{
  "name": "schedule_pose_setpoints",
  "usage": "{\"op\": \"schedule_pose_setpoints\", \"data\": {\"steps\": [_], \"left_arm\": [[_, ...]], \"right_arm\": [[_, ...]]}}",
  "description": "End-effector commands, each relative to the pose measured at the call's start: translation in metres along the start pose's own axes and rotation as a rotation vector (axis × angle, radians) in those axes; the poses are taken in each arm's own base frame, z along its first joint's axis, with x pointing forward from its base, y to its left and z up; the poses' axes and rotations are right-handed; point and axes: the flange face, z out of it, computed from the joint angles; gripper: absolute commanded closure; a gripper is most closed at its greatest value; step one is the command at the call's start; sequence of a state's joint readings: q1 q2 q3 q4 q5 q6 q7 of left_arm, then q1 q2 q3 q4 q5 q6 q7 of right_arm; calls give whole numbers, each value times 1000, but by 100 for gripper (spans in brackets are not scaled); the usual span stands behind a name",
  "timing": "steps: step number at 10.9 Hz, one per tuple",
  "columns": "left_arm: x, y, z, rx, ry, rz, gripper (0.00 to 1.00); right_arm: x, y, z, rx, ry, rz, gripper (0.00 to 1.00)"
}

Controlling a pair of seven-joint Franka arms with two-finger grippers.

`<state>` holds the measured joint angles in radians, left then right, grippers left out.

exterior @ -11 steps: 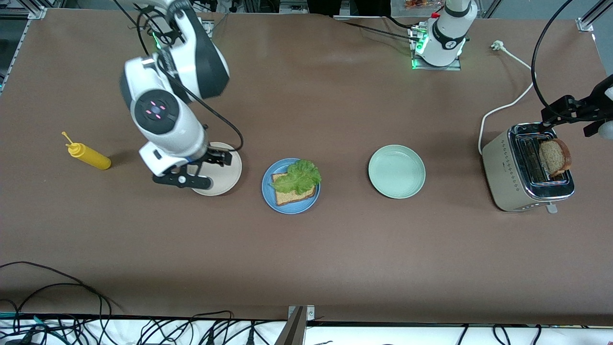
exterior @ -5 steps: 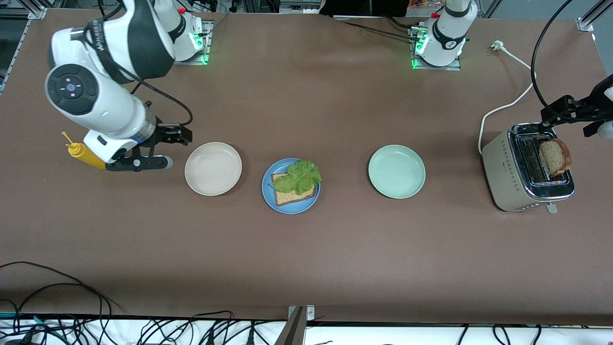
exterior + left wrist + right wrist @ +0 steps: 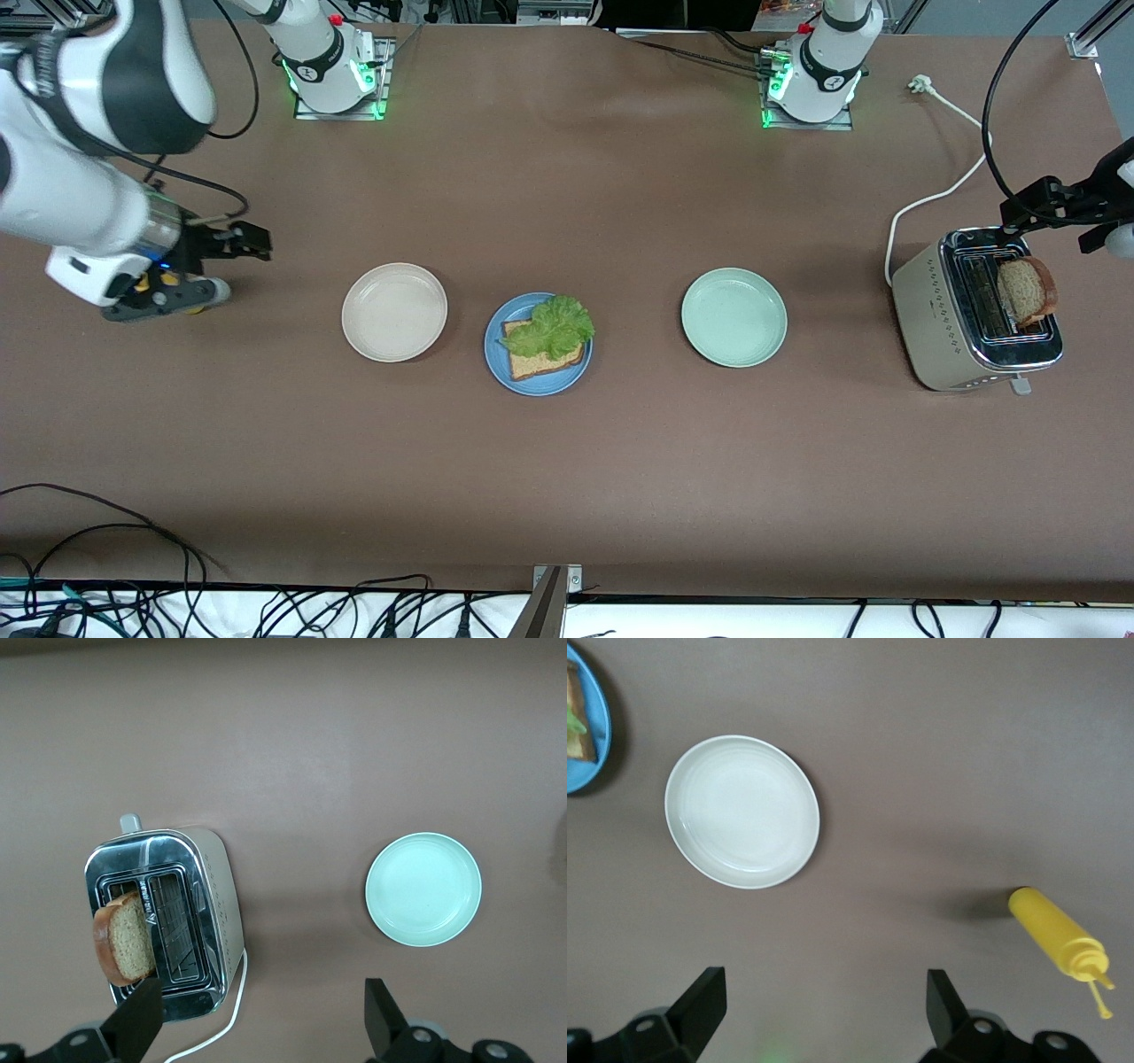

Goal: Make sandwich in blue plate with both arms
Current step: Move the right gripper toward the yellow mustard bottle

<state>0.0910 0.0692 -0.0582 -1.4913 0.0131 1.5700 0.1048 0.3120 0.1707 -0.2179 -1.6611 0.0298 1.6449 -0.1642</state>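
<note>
Three plates, a toaster (image 3: 974, 310) and a mustard bottle (image 3: 1059, 935) on the bench (image 3: 567, 461).
Both grippers, left gripper (image 3: 1032, 226) and right gripper (image 3: 208, 266), hang with fingers open; one bread slice (image 3: 1026, 290) stands in the toaster.

I see the blue plate (image 3: 538, 344) between a cream plate (image 3: 394, 312) and a mint-green plate (image 3: 733, 317). On it lies one square brown bread slice (image 3: 542, 358), flat, with a ruffled lettuce leaf (image 3: 551, 327) on top.

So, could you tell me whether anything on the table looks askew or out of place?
Yes: the bread slice in the toaster sticks up and leans to one side. On the blue plate, the lettuce sits off-centre on the bread, overhanging one corner.
</note>
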Motion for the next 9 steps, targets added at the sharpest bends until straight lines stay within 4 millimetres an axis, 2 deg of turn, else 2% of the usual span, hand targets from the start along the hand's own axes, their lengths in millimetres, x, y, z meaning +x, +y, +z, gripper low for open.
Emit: {"op": "schedule_pose_setpoints", "data": {"steps": [1,4,7,9], "left_arm": [[1,1,-5,20,-2,0,0],[1,2,-5,20,-2,1,0],[1,3,-5,20,-2,4,0],[1,4,-6,20,-2,4,0]], "right_arm": [[-65,52,-3,31,89,-175,0],[-102,125,0,43,112,-380,0],[-130,190,10,41,130,-551,0],[-139,237,33,72,209,-693,0]]}}
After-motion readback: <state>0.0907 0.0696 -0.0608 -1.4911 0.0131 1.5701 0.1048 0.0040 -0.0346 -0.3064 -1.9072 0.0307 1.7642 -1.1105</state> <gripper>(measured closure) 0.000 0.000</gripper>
